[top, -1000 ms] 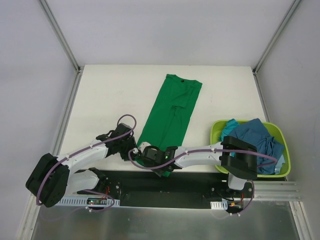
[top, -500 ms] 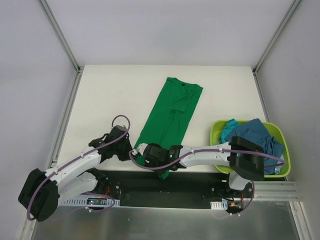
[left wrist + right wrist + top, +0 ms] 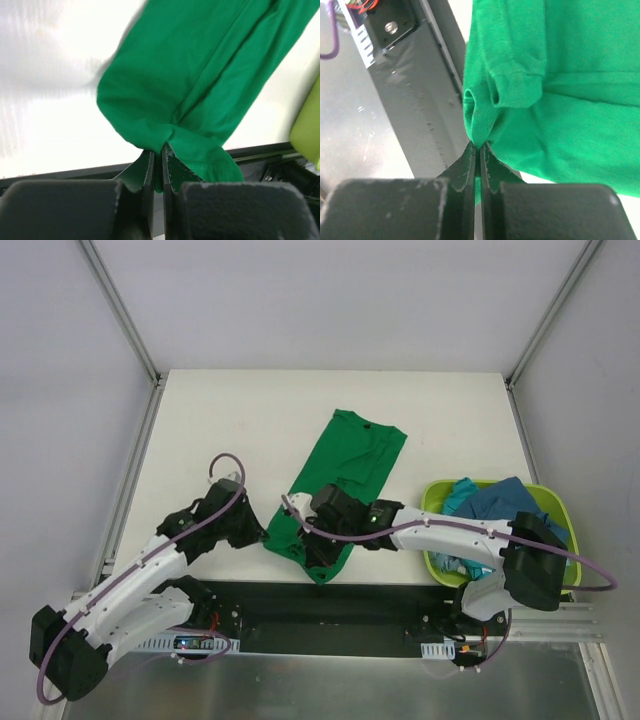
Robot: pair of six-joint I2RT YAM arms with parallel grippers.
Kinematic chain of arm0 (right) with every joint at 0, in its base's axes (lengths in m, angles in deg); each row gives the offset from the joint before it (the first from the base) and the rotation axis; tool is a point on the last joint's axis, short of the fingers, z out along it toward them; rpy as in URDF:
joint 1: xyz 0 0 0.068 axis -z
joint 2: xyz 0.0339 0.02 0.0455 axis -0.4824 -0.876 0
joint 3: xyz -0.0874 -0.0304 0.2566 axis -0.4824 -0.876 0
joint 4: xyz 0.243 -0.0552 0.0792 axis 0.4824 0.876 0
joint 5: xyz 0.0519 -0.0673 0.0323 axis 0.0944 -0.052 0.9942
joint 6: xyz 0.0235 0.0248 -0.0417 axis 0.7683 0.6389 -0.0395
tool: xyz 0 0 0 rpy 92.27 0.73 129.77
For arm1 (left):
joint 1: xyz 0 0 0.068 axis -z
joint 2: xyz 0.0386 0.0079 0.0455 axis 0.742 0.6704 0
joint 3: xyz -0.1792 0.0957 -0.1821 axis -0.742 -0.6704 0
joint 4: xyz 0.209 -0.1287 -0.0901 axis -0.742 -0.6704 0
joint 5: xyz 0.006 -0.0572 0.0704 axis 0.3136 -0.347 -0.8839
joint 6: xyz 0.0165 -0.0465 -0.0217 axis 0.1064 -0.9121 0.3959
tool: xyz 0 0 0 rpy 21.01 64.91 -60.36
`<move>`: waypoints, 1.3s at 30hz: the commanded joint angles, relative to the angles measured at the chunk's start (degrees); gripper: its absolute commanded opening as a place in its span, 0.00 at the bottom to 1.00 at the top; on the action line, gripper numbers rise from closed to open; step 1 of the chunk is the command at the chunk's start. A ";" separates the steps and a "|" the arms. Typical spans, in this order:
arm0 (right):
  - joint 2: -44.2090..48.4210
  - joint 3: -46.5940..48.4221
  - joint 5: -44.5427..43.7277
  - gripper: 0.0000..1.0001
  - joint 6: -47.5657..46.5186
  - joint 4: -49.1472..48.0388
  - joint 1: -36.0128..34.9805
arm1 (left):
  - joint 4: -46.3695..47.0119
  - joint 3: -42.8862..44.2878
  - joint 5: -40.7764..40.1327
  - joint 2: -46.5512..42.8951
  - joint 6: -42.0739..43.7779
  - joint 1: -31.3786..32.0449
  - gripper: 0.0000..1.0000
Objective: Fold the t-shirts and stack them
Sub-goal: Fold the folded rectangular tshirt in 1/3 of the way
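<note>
The bright green t-shirt (image 3: 345, 468) lies as a long folded strip down the middle of the table, its near end lifted and bunched. My left gripper (image 3: 262, 532) is shut on the near-left corner of the green t-shirt (image 3: 200, 65). My right gripper (image 3: 322, 536) is shut on the near-right part of the green t-shirt (image 3: 560, 80), beside a sleeve hem. Blue and teal t-shirts (image 3: 505, 508) lie piled in the lime-green basket (image 3: 433, 502) at the right.
The black base plate (image 3: 330, 605) runs along the near table edge, under the lifted end of the shirt. The basket stands close to the right arm's base. Bare white table (image 3: 215, 430) lies to the left and beyond the shirt.
Both grippers have moved away from the near edge toward the far side, carrying the shirt's near end up over the strip. The shirt's far end has shifted slightly.
</note>
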 commanded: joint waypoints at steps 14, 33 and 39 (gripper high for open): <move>0.09 7.06 -0.31 0.00 -7.12 11.96 26.64 | 5.24 37.76 -6.66 40.98 14.21 -1.63 0.00; -19.24 18.49 -2.05 0.05 -9.50 12.49 38.43 | 5.33 55.52 6.26 65.78 20.80 -8.05 0.08; -24.61 26.12 -15.05 0.32 -9.58 13.79 39.31 | 5.24 58.08 8.11 68.78 22.56 -8.92 0.41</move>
